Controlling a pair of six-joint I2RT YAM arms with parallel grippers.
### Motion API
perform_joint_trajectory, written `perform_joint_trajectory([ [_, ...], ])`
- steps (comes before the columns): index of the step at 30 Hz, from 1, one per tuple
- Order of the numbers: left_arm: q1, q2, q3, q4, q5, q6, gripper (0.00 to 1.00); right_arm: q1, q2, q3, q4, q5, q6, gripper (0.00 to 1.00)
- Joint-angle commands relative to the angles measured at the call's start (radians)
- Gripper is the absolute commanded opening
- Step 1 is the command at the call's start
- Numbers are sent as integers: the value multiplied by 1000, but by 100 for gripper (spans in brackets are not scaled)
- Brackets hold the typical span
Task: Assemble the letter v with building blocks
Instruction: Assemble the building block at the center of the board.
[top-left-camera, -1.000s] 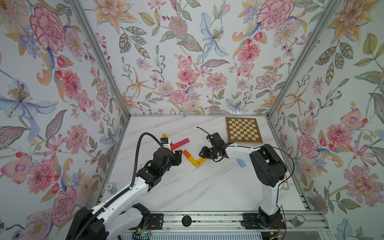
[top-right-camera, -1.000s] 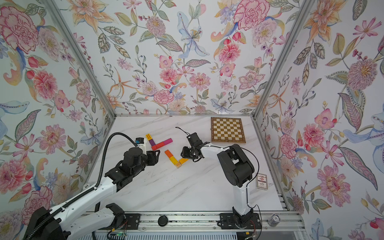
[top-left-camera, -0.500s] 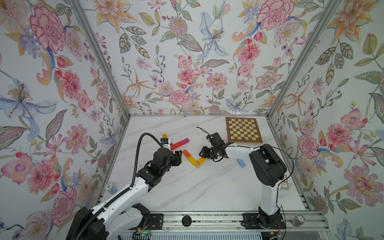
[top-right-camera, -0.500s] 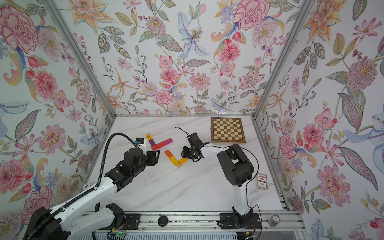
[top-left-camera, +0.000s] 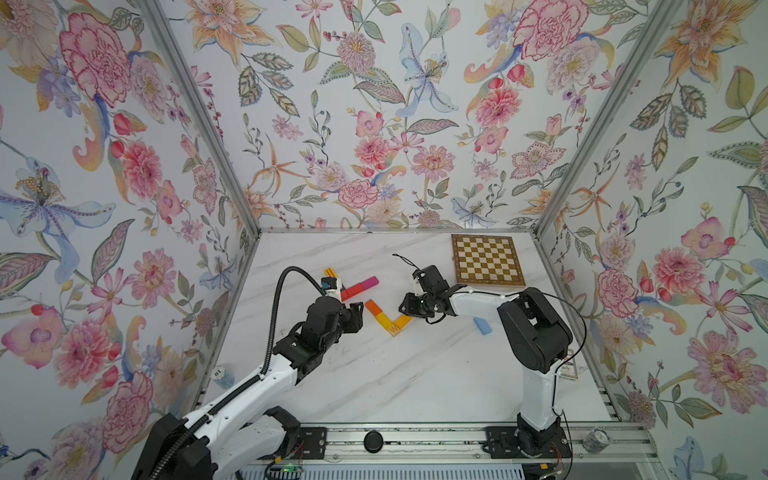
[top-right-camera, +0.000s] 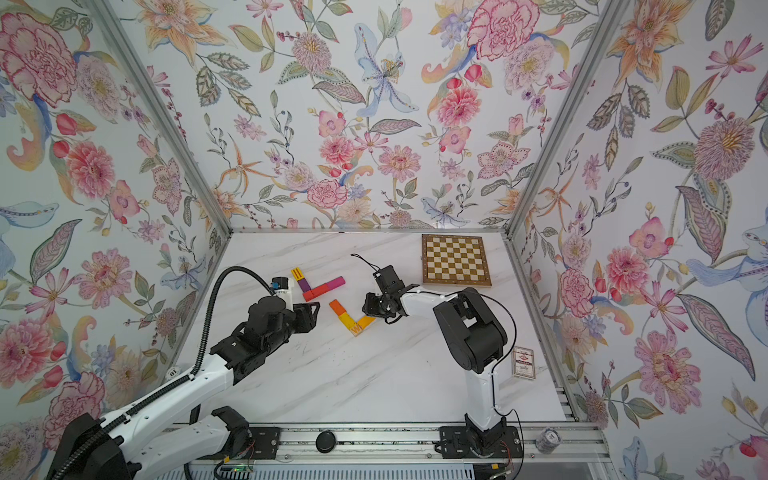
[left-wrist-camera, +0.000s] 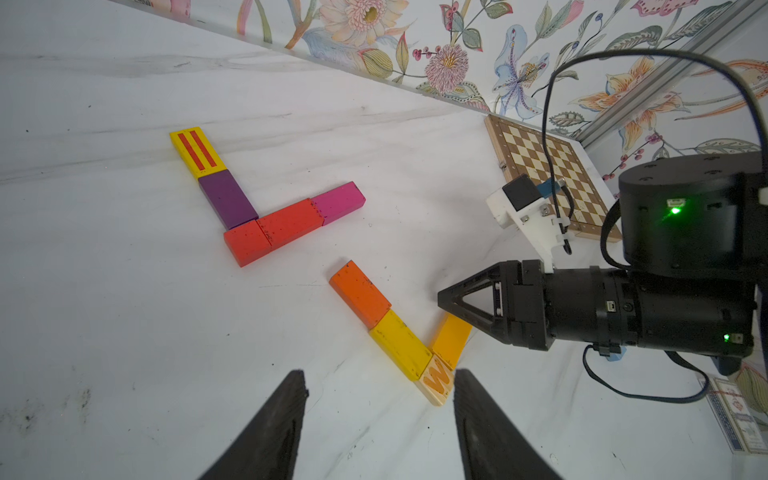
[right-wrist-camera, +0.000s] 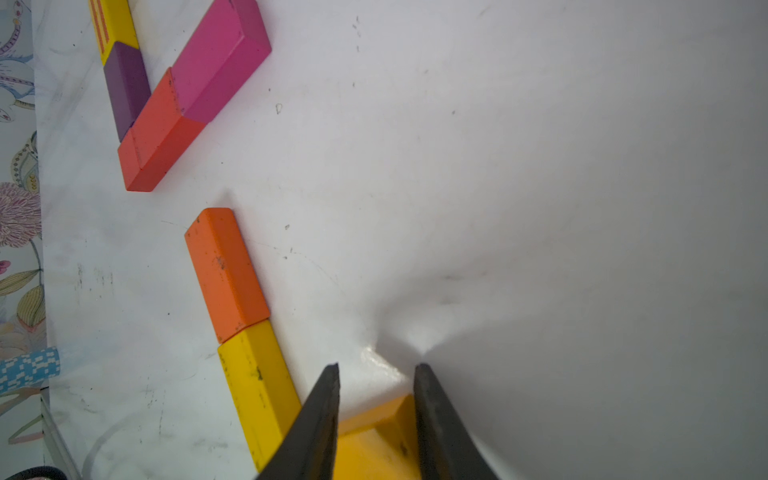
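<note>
The right arm (top-left-camera: 532, 332) stands on its base at the near right, bends at the elbow and stretches its white forearm leftward over the marble table (top-left-camera: 415, 374). The left arm (top-left-camera: 257, 378) rises from the near left and slants toward the far right, its wrist raised.

The right gripper (right-wrist-camera: 376, 368) tips down to the table at the right-hand end of the letter v (top-left-camera: 394, 330). Its fingers (right-wrist-camera: 320, 415) are set narrow on either side of the amber block (right-wrist-camera: 378, 432), whose sides meet both of them in the wrist view.

The left gripper (left-wrist-camera: 379, 374) hovers just left of the v with its fingers moderately spread and nothing between them. The W cube (left-wrist-camera: 436, 380) lies just beyond its fingertips.

The v sits mid-table between the two grippers. Its orange block (left-wrist-camera: 359, 297) and yellow block (left-wrist-camera: 399, 345) run end to end down to the W cube at the corner, and the amber block forms the short right stroke.

A light blue block (top-left-camera: 482, 325) lies alone to the right, under the right forearm.
</note>
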Motion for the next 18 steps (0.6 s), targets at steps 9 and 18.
perform_joint_trajectory([
  [9,10,-9,-12,7,-5,-13,60,4,43,-12,-63,26,14,28],
  [18,9,-9,-11,7,-8,-10,60,2,42,-13,-66,34,20,32],
])
